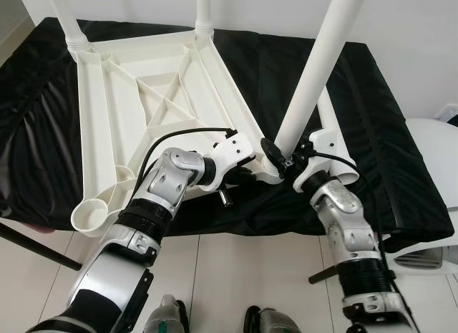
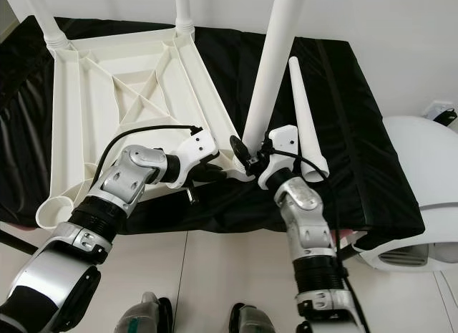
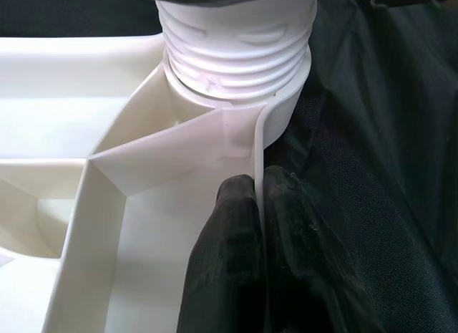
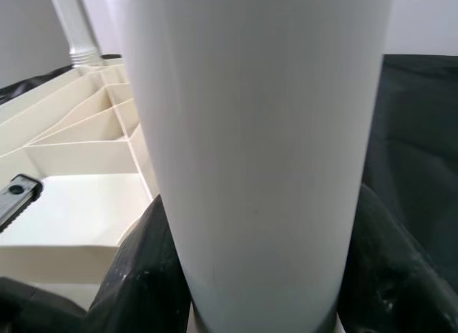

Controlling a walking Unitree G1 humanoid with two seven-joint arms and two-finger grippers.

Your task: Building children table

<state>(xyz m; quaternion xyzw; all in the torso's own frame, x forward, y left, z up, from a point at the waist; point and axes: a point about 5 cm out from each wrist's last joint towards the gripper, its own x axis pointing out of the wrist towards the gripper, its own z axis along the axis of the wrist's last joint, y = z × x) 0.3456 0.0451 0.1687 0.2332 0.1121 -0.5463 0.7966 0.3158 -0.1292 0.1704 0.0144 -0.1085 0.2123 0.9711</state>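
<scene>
White leg [image 1: 315, 68] clamped by right pincer [image 1: 280, 163], left pincer [image 1: 245, 174] pinching tabletop [image 1: 136, 97] rim.

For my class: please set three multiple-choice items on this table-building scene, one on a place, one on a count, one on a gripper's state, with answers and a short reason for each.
1. Where does the loose spare leg lie?
A. On the black cloth, beside the robot's right arm
B. On the pale floor
C. Inside the tabletop's ribs

2. How many legs stand in corner sockets of the upturned tabletop?
A. One
B. Three
C. Five

3. What is the left gripper doing?
A. Hanging open in the air
B. Pinching the tabletop's rim wall
C. Holding a screwdriver

Answers:
1 A, the tapered leg rests on the black cloth next to the right gripper.
2 B, two legs rise at the far corners and a third, the near leg, stands in the right gripper's grasp.
3 B, the left wrist view shows its fingers either side of the thin white wall.
</scene>
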